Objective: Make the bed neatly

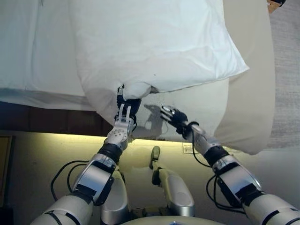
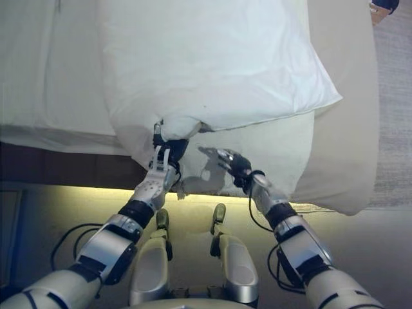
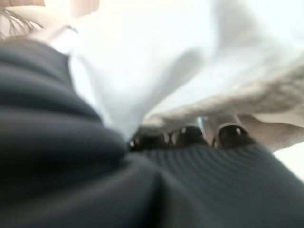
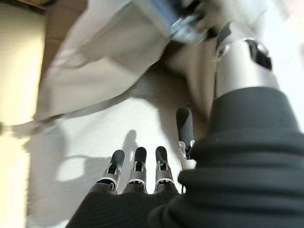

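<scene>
Gripping the near corner of the white duvet [image 1: 154,47], the left hand [image 1: 124,112] has its fingers curled into a bunch of the cloth at the near edge of the bed [image 1: 248,93]; in the left wrist view the dark fingertips [image 3: 232,135] press against gathered white cloth. The duvet lies across the bed's near side, its bulk spread toward the far edge, one pointed corner reaching toward the right. Its gripped corner is pulled into a small rounded fold just above the left hand. The right hand [image 1: 172,116] hovers just beside the left, over the cream sheet [image 1: 206,108] that hangs down the near edge of the bed; its fingers are straight and spread, holding nothing, as the right wrist view confirms with the fingertips [image 4: 137,159] extended over bare sheet. The two hands are near each other but apart. A white sheet [image 1: 33,51] covers the left portion of the bed beside the duvet. Below the near edge, a dark wooden bed frame [image 1: 51,119] shows, with a lit strip beneath it. Grey carpet [image 1: 286,70] lies beyond the bed's right edge.
</scene>
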